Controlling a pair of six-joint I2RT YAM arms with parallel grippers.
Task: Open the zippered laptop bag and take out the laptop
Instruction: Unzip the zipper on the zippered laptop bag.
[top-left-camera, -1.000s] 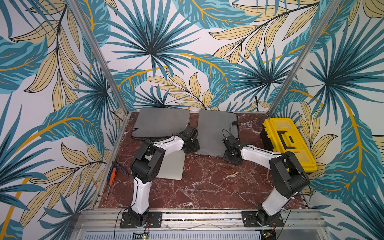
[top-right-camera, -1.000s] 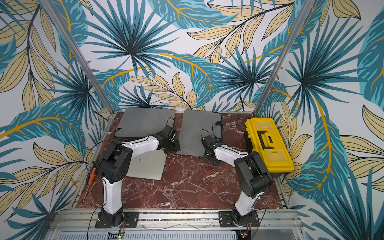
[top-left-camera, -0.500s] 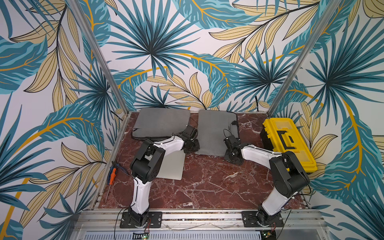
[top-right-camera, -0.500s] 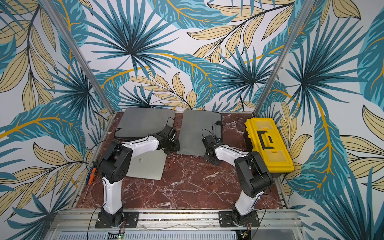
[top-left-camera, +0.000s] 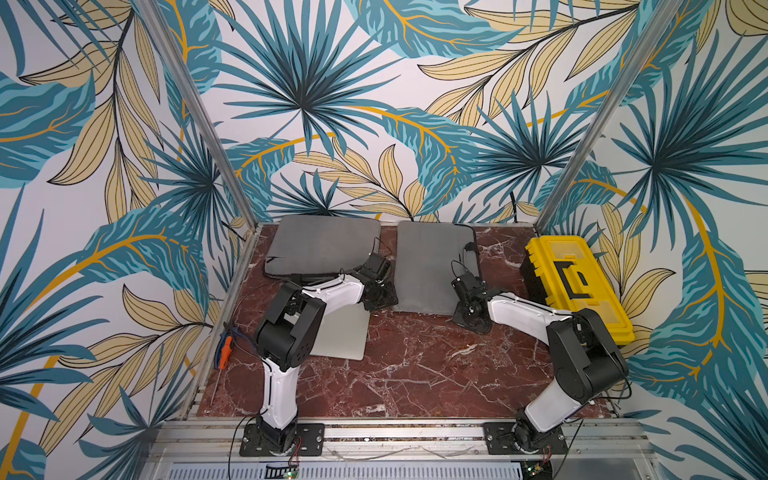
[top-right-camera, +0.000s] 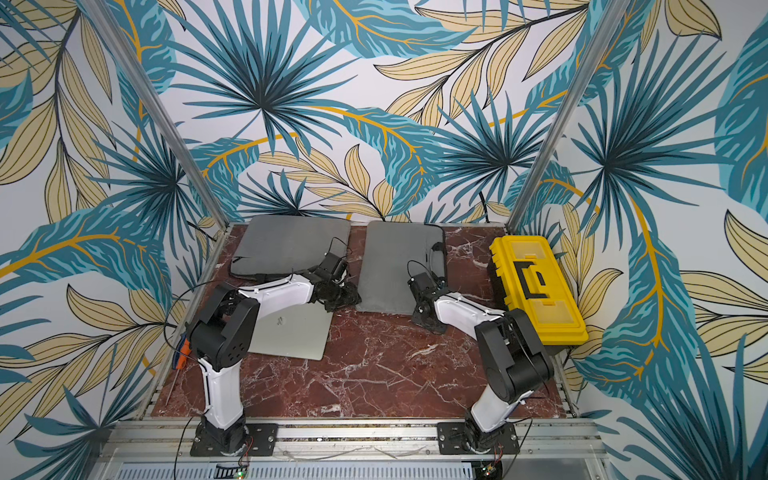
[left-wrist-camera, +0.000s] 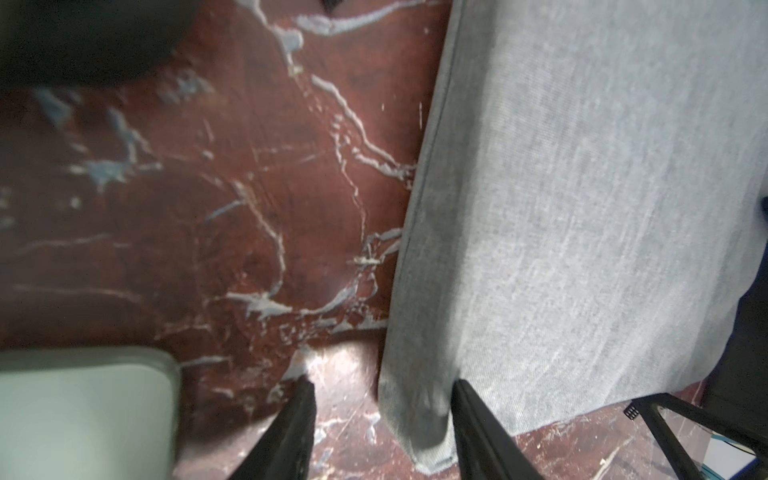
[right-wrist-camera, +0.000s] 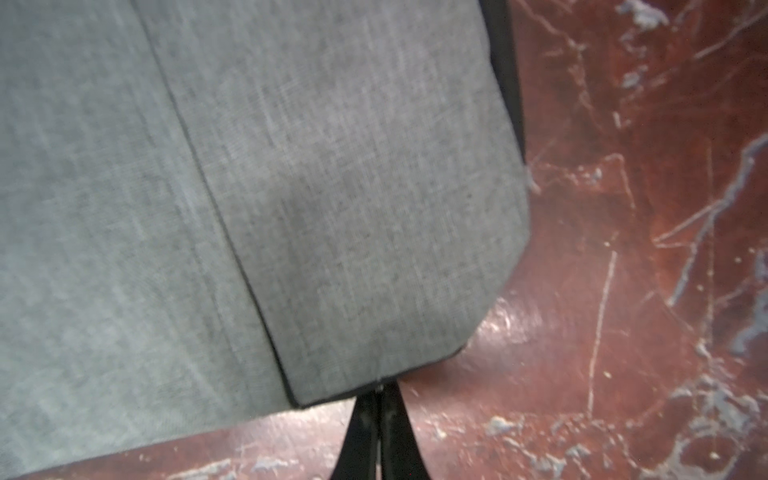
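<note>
Left gripper (left-wrist-camera: 382, 384): your jaws stand spread across the near left corner of the laptop bag (left-wrist-camera: 582, 208). One finger (left-wrist-camera: 299, 424) is over the bare table (left-wrist-camera: 208, 187) and the other (left-wrist-camera: 478, 424) lies against the grey cloth. The corner sits loose between them.
Right gripper (right-wrist-camera: 380, 390): your fingers are pressed together, with the tips against the black zip edge at the bag's near right corner. Whether the zip pull is caught between them, you cannot tell.
Laptop bag: it lies flat in the middle of both top views (top-left-camera: 432, 266) (top-right-camera: 399, 266), toward the back of the table, with one gripper at each near corner.
Laptop (top-left-camera: 345, 332): silver and closed, it lies flat on the table to the lower left of the bag, partly under your left arm. Its rounded corner (left-wrist-camera: 83, 407) shows in the left wrist view, apart from the bag's corner.
Second grey bag (top-left-camera: 320, 245): it lies flat at the back left, beside the laptop bag and not touching it.
Yellow toolbox (top-left-camera: 577, 286): it stands at the right edge of the table, black handle on top.
Screwdriver (top-left-camera: 225, 351): orange-handled, it lies along the left rail.
</note>
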